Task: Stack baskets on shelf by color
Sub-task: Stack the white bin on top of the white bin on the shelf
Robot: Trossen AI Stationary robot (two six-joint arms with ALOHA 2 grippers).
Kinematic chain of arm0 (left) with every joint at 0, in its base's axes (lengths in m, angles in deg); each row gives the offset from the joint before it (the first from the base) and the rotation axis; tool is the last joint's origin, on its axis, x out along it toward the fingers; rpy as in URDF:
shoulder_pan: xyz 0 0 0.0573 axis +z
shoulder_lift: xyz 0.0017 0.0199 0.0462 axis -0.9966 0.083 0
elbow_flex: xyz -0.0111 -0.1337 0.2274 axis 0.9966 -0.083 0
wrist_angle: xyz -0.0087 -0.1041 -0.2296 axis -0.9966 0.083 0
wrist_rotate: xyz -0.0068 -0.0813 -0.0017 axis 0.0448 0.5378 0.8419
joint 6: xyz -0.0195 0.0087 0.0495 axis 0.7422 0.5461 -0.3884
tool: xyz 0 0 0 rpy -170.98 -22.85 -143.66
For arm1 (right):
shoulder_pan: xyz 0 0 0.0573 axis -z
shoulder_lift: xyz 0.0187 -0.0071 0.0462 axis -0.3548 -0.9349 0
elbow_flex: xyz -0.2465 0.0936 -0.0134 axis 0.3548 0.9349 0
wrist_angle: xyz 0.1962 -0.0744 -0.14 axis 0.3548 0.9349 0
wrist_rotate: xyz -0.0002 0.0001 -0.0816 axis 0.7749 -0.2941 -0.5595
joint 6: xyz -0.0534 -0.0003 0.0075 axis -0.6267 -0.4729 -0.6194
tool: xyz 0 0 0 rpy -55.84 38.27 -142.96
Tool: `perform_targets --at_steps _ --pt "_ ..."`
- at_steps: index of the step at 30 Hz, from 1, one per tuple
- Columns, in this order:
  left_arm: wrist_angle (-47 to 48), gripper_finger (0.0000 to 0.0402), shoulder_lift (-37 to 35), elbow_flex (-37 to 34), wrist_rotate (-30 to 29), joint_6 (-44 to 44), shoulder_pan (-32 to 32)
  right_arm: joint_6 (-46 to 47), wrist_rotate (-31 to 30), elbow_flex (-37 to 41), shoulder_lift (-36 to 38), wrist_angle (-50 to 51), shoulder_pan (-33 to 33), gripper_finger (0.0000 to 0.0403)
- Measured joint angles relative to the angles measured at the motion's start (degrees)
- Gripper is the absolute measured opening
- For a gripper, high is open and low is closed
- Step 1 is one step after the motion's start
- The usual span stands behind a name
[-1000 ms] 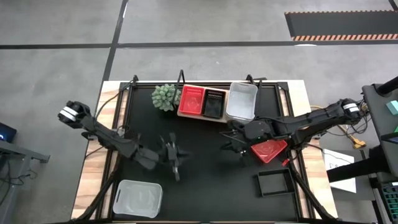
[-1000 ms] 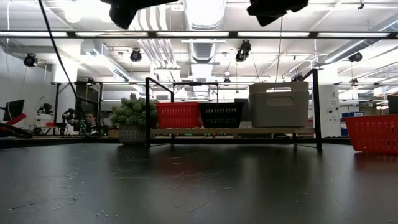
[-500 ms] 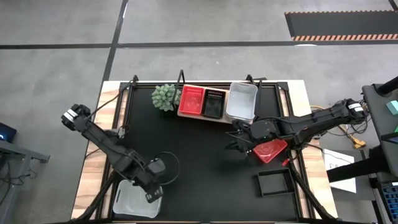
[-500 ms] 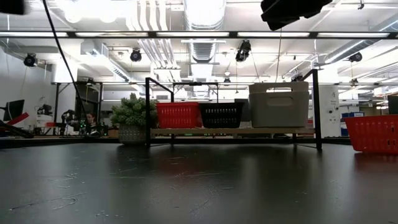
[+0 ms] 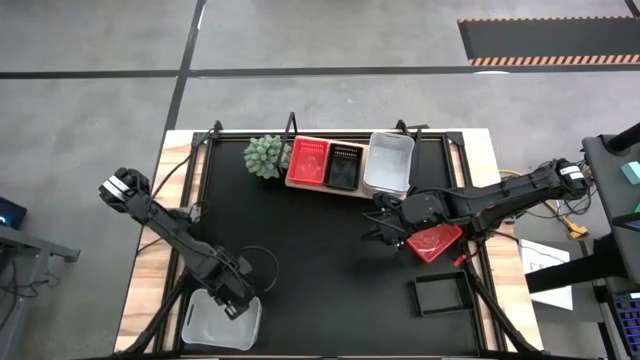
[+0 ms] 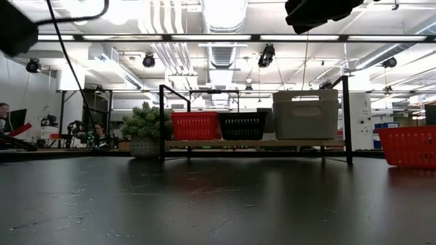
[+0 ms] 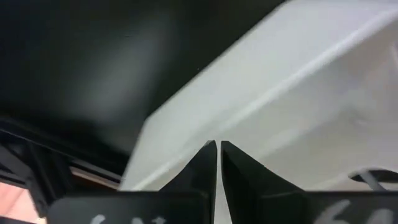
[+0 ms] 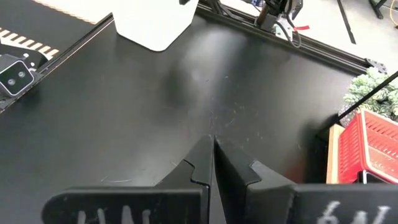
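On the light-brown wooden shelf [image 5: 345, 190] at the far edge of the black-matted bench [image 5: 320, 260], a red plastic basket [image 5: 308, 161], a black plastic basket [image 5: 345, 166] and a translucent white plastic basket [image 5: 389, 163] are lined up side by side, apparently to mark one spot per colour. A green spiky plant [image 5: 265, 156] is set just beside the shelf's red end.

Well apart from the shelf, at the bench's near left corner, a second translucent white basket [image 5: 220, 321] is left unstacked. The left claw [image 7: 217, 163] is held directly over its rim, fingers pressed together and pinching nothing, probably in approach for a pickup.

Nearer the shelf's white end, a loose red basket [image 5: 433, 241] is lying, with the right claw [image 5: 385, 226] just beside it, also pressed together and empty. A flat black basket [image 5: 441, 293] is lying further from the shelf.
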Motion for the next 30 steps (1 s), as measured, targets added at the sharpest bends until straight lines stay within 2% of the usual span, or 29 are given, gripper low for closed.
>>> perform_targets --at_steps 4,7,9,12,14,18,25,28,30 --pt "0.07 0.0005 0.0 -3.06 -2.55 -0.45 0.73 0.07 0.0 0.0 0.0 0.05 0.0 0.0009" --pt "0.15 0.0005 0.0 -5.08 -7.78 -1.84 2.05 0.02 0.0 0.01 0.0 0.05 0.0 0.0009" --pt "0.29 0.0005 0.0 -5.5 -13.76 -5.6 3.59 -0.04 0.0 -0.01 0.0 0.02 0.02 0.0009" --pt "-0.58 0.0005 -0.02 -4.96 -28.17 -11.43 7.65 -0.04 0.0 0.01 0.0 -0.1 0.02 0.0009" --pt "-1.68 0.0005 -0.04 -3.49 -33.65 -15.89 10.41 0.32 0.0 0.01 -0.02 -0.11 0.02 0.0009" --pt "-1.82 0.0005 -0.07 -0.7 -34.41 -26.15 13.44 1.79 -0.02 -0.01 -0.13 -0.13 0.02 0.0009" --pt "-3.32 0.0005 -0.41 1.88 -37.73 -37.57 14.35 3.92 -0.04 0.37 -0.6 -1.58 0.02 0.0009" --pt "-10.66 0.0005 -2.24 1.91 -37.41 -48.0 14.31 5.05 -0.06 0.43 -2.39 -5.5 0.02 0.0009" --pt "-18.95 0.0005 -4.26 1.32 -37.38 -57.66 14.31 5.29 -0.04 0.43 -4.15 -8.43 0.02 0.0009"
